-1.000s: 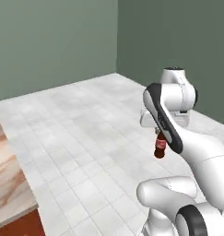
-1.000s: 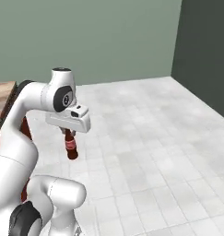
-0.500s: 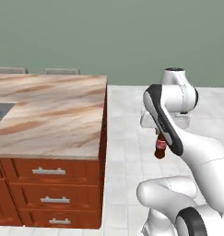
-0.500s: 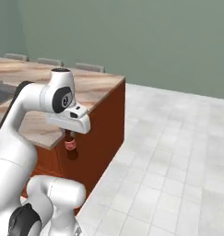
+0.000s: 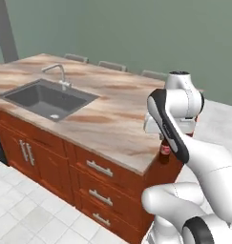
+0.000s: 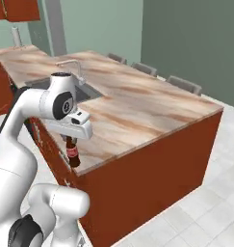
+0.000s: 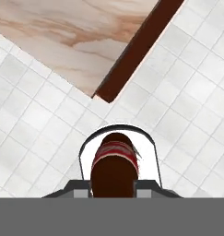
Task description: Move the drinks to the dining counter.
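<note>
My gripper [image 5: 163,139] is shut on the neck of a dark brown cola bottle [image 5: 165,150] with a red label, which hangs upright below the hand. In the right base view the gripper [image 6: 70,141] holds this bottle [image 6: 73,156] just off the near corner of the dining counter [image 6: 137,106]. Seen from the hand, the bottle [image 7: 114,162] sits between the fingers of the gripper [image 7: 112,188] over white floor tiles, with the counter's corner [image 7: 62,32] ahead. The long beige-brown counter [image 5: 105,112] stretches left of the arm.
A grey sink [image 5: 47,98] with a faucet [image 5: 56,71] is set into the counter's left part. Grey chair backs [image 5: 112,65] line its far edge, also chairs [image 6: 183,83]. Red-brown drawers [image 5: 98,183] front the counter. Tiled floor [image 6: 205,212] lies open to the right.
The whole picture has swung as the base turned: first bare floor, then the counter's end, now the sink side. The cola bottle has stayed in the shut gripper.
</note>
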Controlling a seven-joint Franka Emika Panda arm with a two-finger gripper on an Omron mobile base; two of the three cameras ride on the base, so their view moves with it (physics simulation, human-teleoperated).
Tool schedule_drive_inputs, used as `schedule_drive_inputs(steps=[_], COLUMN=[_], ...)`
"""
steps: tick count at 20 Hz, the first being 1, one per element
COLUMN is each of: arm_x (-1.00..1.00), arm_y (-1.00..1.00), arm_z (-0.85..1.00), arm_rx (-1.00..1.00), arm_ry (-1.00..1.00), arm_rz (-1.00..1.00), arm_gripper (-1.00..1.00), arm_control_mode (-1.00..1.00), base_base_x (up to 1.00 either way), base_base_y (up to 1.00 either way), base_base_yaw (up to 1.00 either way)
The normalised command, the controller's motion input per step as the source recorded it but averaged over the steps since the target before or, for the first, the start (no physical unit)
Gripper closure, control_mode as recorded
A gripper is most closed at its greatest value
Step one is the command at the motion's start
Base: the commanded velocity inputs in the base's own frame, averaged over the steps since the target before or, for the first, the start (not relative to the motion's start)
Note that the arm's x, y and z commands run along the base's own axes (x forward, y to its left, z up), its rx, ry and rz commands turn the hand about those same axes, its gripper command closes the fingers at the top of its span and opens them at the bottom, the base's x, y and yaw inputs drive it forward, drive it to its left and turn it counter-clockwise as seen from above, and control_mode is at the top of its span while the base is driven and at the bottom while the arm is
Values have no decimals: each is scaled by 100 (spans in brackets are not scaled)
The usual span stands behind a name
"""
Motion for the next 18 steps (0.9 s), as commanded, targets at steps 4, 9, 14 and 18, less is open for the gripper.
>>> schedule_drive_inputs(steps=[4, 9, 14, 18], arm_x=[0, 0, 0, 0], arm_y=[0, 0, 0, 0], arm_z=[0, 0, 0, 0], arm_rx=[0, 0, 0, 0], arm_ry=[0, 0, 0, 0], arm_rz=[0, 0, 0, 0], arm_gripper=[100, 100, 100, 100], arm_control_mode=[100, 100, 100, 100], base_base_x=[56, 27, 13, 0], base_base_y=[-32, -32, -38, -95], base_base_yaw=[80, 83, 81, 51])
